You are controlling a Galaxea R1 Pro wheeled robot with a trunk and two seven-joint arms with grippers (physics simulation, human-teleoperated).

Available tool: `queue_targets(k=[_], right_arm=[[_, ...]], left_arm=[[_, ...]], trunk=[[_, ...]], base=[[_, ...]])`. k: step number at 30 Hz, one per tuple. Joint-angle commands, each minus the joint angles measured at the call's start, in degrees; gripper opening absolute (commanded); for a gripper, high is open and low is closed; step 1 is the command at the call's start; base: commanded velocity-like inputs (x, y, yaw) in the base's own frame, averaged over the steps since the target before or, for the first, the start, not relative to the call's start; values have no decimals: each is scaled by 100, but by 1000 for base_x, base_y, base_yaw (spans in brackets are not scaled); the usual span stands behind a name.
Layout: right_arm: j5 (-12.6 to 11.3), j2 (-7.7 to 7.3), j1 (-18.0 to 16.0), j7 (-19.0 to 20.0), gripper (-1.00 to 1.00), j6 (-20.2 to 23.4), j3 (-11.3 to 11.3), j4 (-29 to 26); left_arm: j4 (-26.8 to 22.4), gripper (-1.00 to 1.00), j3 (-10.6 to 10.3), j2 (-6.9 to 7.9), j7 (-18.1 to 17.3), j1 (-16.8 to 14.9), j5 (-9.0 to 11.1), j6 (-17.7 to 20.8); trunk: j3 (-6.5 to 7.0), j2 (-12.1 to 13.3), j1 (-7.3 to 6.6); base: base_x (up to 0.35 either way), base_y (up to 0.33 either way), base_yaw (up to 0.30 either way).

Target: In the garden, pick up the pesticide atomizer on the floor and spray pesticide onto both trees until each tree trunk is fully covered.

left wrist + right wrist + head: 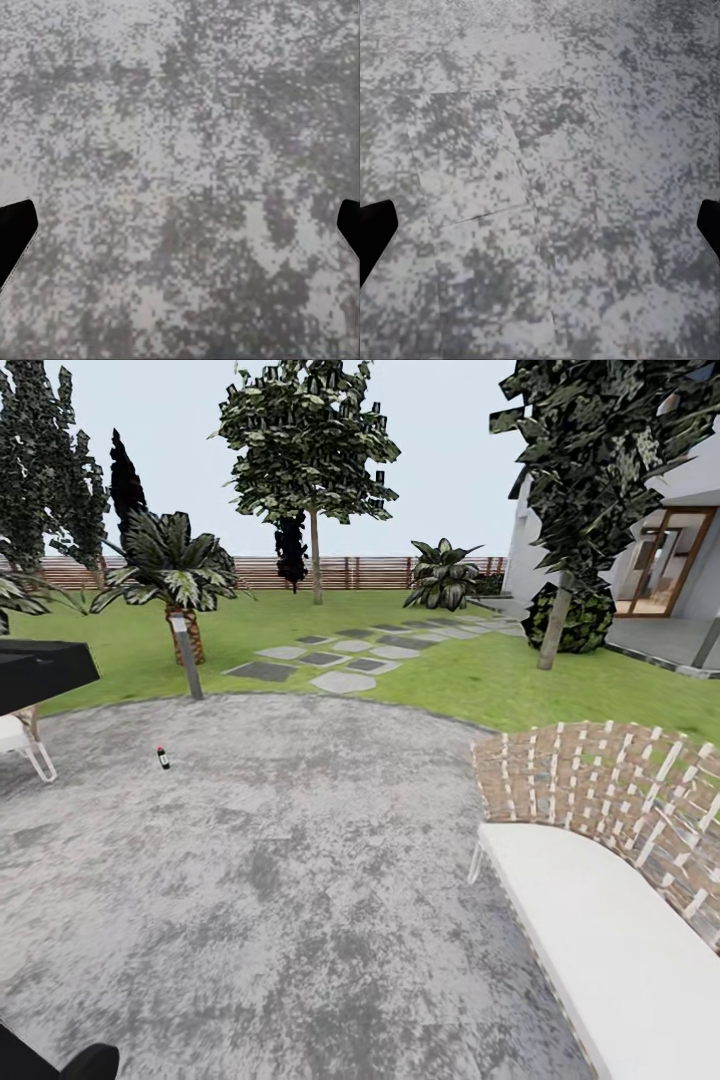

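Note:
The pesticide atomizer [162, 757], a small dark bottle with a red top, stands upright on grey mottled paving at the left of the head view, some way ahead of me. Two trees rise from the lawn: one tree trunk [316, 565] is far back near the fence, the other tree trunk [553, 625] leans slightly at the right near the house. No white specks show on either trunk. My left gripper [180, 232] and right gripper [540, 232] both hang open over bare paving, holding nothing.
A white bench [600, 920] with a woven back stands close at the right. A black slab [40, 670] and a white chair leg [30, 745] sit at the left edge. A palm [170, 575], a lamp post [187, 655] and stepping stones [340, 655] lie beyond the paving.

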Motion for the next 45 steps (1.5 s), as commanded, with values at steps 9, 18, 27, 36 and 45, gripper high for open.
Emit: queue_targets(k=[9, 18, 27, 36, 45], right_arm=[[0, 0, 0, -4, 100, 0, 0, 0], [0, 0, 0, -7, 100, 0, 0, 0], [0, 1, 0, -5, 100, 0, 0, 0], [0, 7, 0, -3, 100, 0, 0, 0], [0, 6, 0, -4, 100, 0, 0, 0]], left_arm=[[0, 100, 0, 5, 0, 0, 0, 0], [0, 100, 0, 2, 0, 0, 0, 0], [0, 100, 0, 5, 0, 0, 0, 0], [0, 100, 0, 5, 0, 0, 0, 0], [0, 100, 0, 2, 0, 0, 0, 0]], trunk=[[0, 0, 0], [0, 0, 0], [5, 0, 0], [33, 0, 0], [63, 0, 0]], base=[[340, 0, 0], [340, 0, 13], [340, 0, 120], [340, 0, 234], [340, 0, 249]])
